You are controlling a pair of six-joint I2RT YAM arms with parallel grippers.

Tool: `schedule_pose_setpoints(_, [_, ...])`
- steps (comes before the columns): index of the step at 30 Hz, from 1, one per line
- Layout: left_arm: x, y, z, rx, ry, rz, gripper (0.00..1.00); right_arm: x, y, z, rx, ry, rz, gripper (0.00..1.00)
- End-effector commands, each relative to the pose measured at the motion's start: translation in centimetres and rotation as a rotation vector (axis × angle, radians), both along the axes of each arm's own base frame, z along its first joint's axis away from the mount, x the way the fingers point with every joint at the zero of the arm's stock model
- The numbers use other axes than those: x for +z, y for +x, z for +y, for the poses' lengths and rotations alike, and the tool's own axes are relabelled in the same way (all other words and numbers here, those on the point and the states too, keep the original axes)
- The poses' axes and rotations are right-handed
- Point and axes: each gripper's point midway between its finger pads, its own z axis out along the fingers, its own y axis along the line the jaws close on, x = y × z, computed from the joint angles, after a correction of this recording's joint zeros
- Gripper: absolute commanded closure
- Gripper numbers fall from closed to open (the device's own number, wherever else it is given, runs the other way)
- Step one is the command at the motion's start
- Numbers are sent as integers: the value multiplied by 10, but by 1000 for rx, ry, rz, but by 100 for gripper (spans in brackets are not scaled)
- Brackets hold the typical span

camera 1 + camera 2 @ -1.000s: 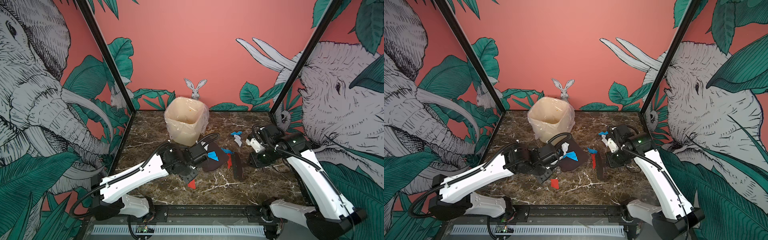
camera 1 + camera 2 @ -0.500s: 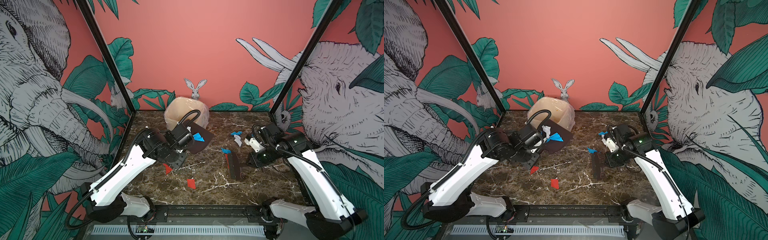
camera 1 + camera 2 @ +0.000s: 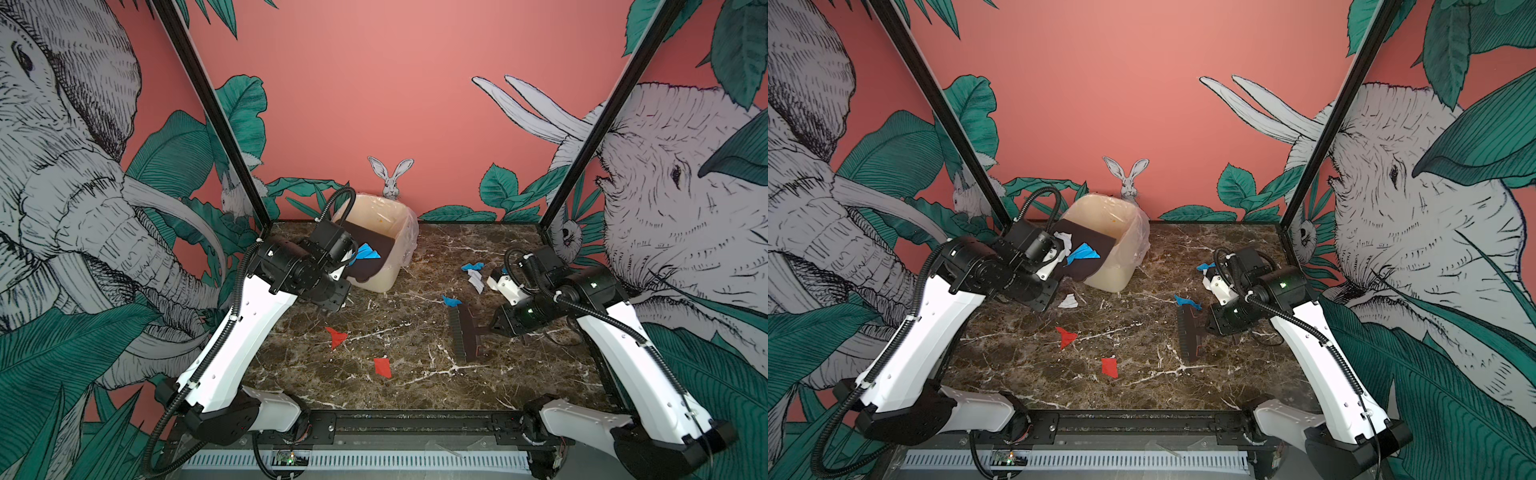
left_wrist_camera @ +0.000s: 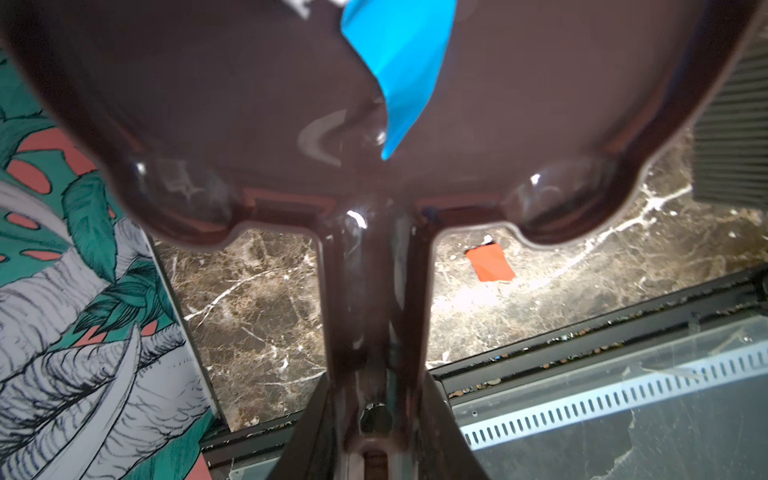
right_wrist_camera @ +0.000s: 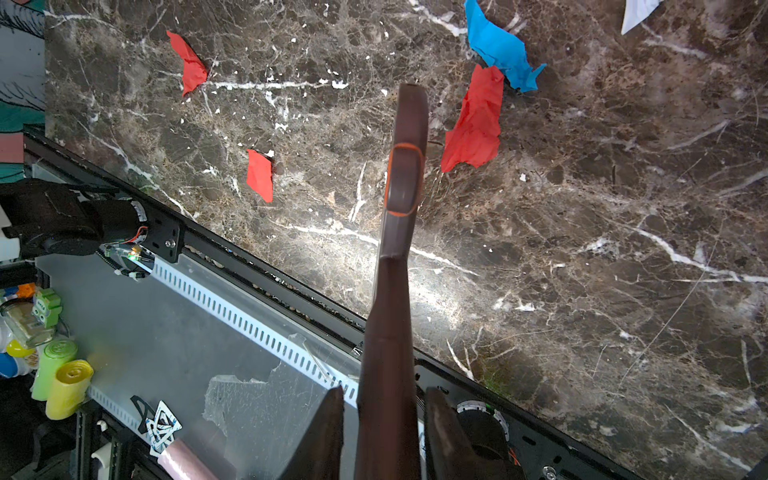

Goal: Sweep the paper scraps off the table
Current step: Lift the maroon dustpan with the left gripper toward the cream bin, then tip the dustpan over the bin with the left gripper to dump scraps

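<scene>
A: Left hand: wide or narrow?
B: Narrow, clamped on the pan by its handle. Close up, mostly a blue scrap lying in it, ahead of that hand.
A: More from above?
B: Yes. In a top view, a white scrap shown whole beside the blue, and the pan's lip reaching over the bin. Also a white bit on the surface below that hand, caught by neither wrist view.
A: Right hand?
B: Narrow as well, gripping the brush handle. Found only in the right wrist view: a large red scrap past the brush head, touching a blue one. From above, hidden behind the brush, all but the blue.
A: Anything else loose?
B: Two red bits on the surface between the hands, well apart from both, seen in both top views. A blue-and-white pair near the right hand, on its far side.
</scene>
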Motion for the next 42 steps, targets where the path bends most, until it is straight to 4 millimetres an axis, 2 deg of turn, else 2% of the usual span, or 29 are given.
schedule_pose_setpoints(1, [2, -6, 13, -9, 10, 60, 100, 7, -1, 5, 29, 44, -34, 100])
schedule_pose_setpoints(7, [16, 15, 19, -12, 22, 52, 100, 5, -4, 5, 45, 46, -38, 100])
schedule_pose_setpoints(15, [20, 39, 34, 67, -52, 18, 100, 3, -6, 10, 68, 84, -38, 100])
schedule_pose_setpoints(21, [18, 48, 58, 95, 78, 8, 100, 4, -11, 13, 87, 108, -34, 100])
schedule_pose_setpoints(28, [16, 74, 77, 132, 177, 2, 100, 4, -17, 16, 85, 144, -23, 100])
schedule_pose_setpoints(35, [29, 104, 77, 124, 214, -57, 100, 4, -24, 12, 84, 137, -19, 100])
schedule_pose_setpoints(42, [31, 118, 83, 97, 363, -89, 100, 3, -27, 12, 83, 135, -2, 100])
